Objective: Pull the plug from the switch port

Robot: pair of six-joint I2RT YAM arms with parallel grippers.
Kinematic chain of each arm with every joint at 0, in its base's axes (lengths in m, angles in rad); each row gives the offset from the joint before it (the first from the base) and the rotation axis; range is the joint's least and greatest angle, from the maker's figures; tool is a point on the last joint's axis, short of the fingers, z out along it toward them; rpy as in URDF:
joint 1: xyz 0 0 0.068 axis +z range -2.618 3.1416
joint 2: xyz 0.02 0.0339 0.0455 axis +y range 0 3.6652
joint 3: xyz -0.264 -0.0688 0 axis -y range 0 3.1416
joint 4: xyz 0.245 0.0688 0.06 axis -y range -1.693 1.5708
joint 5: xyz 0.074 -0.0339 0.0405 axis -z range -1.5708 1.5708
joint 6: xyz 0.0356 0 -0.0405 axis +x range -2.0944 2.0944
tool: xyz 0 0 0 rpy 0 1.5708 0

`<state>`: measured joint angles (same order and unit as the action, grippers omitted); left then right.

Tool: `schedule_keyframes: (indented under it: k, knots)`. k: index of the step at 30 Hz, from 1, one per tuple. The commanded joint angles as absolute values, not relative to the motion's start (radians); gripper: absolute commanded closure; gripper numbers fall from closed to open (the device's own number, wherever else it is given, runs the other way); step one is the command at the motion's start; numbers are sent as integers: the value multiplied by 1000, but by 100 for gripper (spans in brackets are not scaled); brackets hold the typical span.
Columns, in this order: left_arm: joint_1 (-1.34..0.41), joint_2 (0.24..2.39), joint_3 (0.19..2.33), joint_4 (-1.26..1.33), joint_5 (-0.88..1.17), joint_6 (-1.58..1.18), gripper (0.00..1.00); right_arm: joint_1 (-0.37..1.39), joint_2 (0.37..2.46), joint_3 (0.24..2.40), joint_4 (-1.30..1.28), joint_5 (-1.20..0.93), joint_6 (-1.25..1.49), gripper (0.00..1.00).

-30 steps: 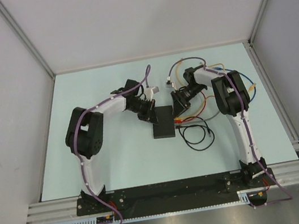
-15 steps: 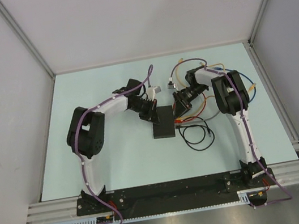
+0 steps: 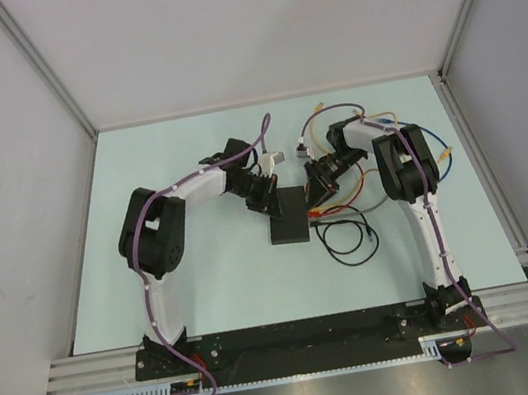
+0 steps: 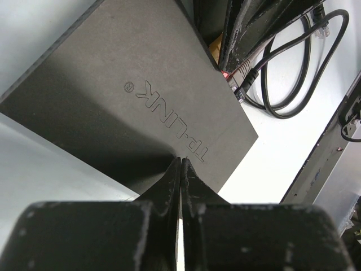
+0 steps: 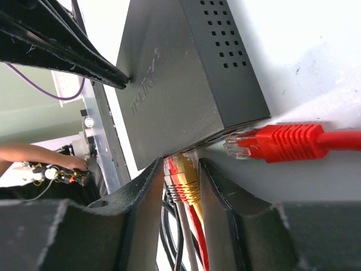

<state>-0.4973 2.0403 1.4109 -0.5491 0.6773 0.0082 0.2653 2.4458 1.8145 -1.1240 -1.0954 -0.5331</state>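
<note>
The switch [image 3: 287, 222] is a flat matte-black box lying between the two arms; its top [image 4: 130, 96] bears raised lettering. My left gripper [image 4: 181, 160] is shut, with its tips resting on the switch's top near a corner [image 3: 274, 200]. In the right wrist view a yellow plug [image 5: 189, 179], a red one and a grey one sit side by side in the switch's [image 5: 169, 84] port face. My right gripper [image 5: 181, 179] straddles these plugs. Its jaws are narrow, and a slim gap shows beside the yellow plug.
A loose red plug [image 5: 265, 142] lies on the table beside the switch, out of any port. Black cable loops [image 3: 347, 239] and coloured cables [image 3: 433, 144] trail to the right of the switch. Walls and metal rails surround the pale table [image 3: 208, 288].
In the top view both grippers have hardly moved. The switch and the cables have not moved.
</note>
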Motion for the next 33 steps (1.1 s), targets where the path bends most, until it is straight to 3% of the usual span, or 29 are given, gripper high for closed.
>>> schedule_keyframes:
  k: [1,7,16,22,33]
  knots:
    - [-506,2068,1420,-558,617,41,98,287,2488,1830,-1069,-980,-508,64]
    - [-509,2069,1425,-558,614,41,98,293,2496,1833,-1071,-971,-503,79]
    - [-512,2072,1425,-557,612,40,98,293,2510,1845,-1069,-944,-477,89]
    - [-512,2069,1420,-557,612,41,98,284,2500,1871,-1115,-850,-557,92]
    - [-522,2075,1427,-561,603,46,98,241,2563,2003,-1258,-953,-603,93]
